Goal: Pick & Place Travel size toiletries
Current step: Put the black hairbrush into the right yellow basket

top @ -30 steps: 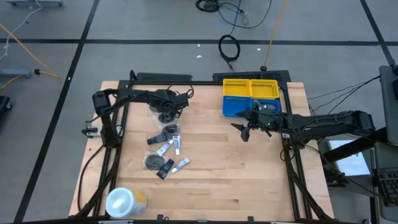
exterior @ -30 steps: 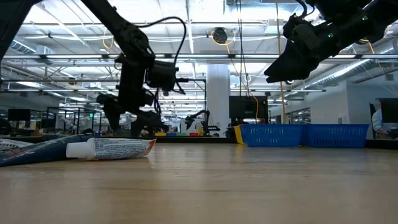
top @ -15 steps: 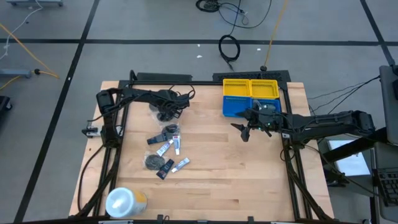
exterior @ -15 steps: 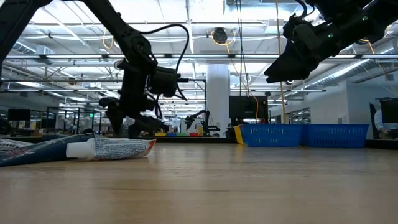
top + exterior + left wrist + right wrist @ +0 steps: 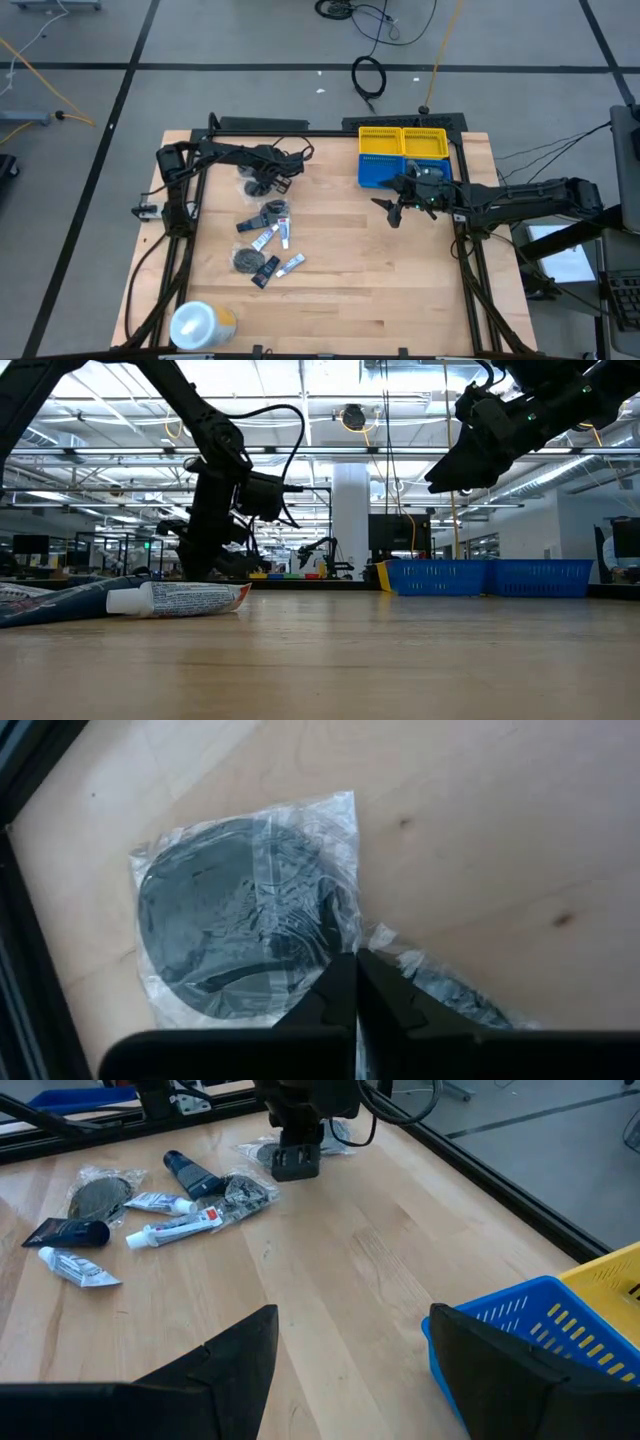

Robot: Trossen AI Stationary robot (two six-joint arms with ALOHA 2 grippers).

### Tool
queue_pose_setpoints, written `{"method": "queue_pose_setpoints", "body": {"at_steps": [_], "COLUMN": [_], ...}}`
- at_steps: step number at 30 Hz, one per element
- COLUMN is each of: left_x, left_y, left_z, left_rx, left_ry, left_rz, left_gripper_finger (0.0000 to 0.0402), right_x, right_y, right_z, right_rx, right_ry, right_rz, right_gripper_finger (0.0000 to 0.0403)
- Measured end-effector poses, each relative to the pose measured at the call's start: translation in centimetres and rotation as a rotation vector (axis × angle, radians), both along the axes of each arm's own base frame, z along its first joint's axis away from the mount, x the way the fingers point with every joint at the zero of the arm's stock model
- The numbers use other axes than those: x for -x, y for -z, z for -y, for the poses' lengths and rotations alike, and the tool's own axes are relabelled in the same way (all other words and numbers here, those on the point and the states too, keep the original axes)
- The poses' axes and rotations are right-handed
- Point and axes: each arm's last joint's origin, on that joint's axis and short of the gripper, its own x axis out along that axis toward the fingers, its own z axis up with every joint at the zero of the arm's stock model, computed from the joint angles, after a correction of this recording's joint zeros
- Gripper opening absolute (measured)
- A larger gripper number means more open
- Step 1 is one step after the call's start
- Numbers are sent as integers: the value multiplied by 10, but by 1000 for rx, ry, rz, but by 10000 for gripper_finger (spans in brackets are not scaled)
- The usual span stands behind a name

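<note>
Pale matt wood w/ visible grain is seen for the table (image 5: 480, 830), crinkly glossy clear plastic film around a matt dark grey round piece (image 5: 235, 915), perforated plastic for the blue bin (image 5: 540, 1330), and matt black for the left gripper (image 5: 355, 995).

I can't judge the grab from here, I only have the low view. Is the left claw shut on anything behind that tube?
Observer: The left wrist view shows the left claw shut, its tips meeting on the clear wrapper at the edge of a dark grey round piece. I cannot tell if the plastic is caught.
Operator: Where on the table is that?
Observer: From above, it is near the far left corner, apart from the cluster of tubes lying nearer the middle.
Operator: And the right claw?
Observer: The right claw is open and empty, hovering just in front of the blue bin.
</note>
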Motion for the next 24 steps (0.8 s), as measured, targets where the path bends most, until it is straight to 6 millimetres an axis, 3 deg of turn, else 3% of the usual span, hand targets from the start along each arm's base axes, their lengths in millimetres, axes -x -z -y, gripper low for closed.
{"method": "queue_pose_setpoints", "body": {"at_steps": [5, 17, 24], "left_x": [1, 7, 17], "left_y": [-17, -102, -134], "left_z": [6, 35, 57], "left_rx": [-28, -176, -176], "left_ry": [18, 99, 183], "left_rz": [9, 239, 371], "left_gripper_finger": [1, 0, 0], "right_x": [0, 0, 0], "right_y": [0, 0, 0], "right_z": [0, 0, 0], "right_rx": [0, 2, 0], "right_ry": [1, 3, 0], "right_rz": [0, 3, 4], "right_gripper_finger": [251, 251, 251]}}
